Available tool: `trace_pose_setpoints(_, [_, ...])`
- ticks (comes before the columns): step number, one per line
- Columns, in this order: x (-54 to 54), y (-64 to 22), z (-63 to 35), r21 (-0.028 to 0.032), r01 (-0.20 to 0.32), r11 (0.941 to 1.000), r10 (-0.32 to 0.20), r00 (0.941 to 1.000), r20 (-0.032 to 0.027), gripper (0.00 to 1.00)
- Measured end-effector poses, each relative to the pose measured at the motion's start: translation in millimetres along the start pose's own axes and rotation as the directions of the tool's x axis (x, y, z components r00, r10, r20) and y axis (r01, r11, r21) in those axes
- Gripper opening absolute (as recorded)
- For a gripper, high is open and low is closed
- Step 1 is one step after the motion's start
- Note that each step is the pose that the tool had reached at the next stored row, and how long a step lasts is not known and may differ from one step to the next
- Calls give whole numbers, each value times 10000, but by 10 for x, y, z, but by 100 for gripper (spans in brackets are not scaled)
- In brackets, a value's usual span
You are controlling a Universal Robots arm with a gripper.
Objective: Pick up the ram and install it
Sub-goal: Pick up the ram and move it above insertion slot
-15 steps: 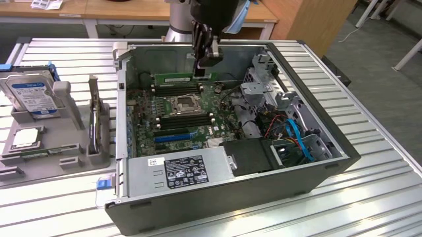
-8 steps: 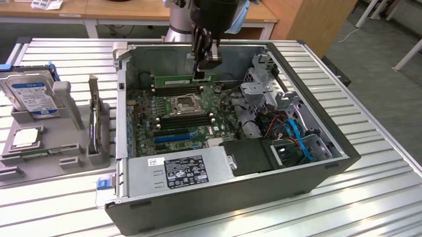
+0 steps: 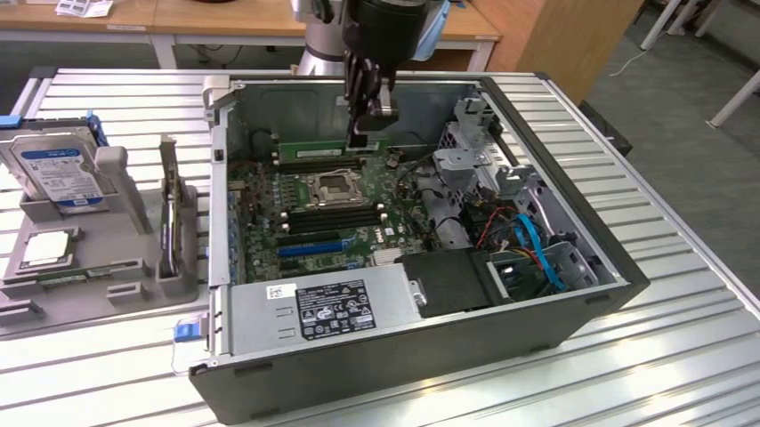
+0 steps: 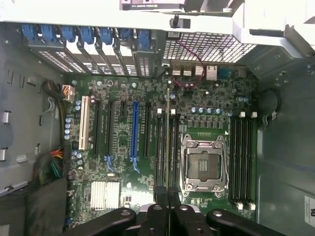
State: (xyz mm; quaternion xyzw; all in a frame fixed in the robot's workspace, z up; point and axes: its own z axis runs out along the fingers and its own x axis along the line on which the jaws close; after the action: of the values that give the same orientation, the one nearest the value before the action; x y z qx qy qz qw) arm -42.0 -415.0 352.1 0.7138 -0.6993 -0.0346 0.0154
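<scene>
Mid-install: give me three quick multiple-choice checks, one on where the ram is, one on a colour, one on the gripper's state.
1. Where is the ram?
A) on the tray outside the case
B) at the memory slots inside the open case
C) on the power supply

2. Its board colour?
A) red
B) white
C) green

3. The gripper is:
A) shut on the ram
B) open, empty
C) open over the hard drive

Answers: 1 B, it hangs in line with the slots; 2 C, a green strip shows beside the gripper; 3 A, the gripper pinches the stick.
</scene>
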Motion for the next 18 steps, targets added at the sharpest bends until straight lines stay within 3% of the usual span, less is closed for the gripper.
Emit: trace_pose_setpoints(18, [4, -10, 149, -1, -1, 10000, 1, 10000, -3, 12])
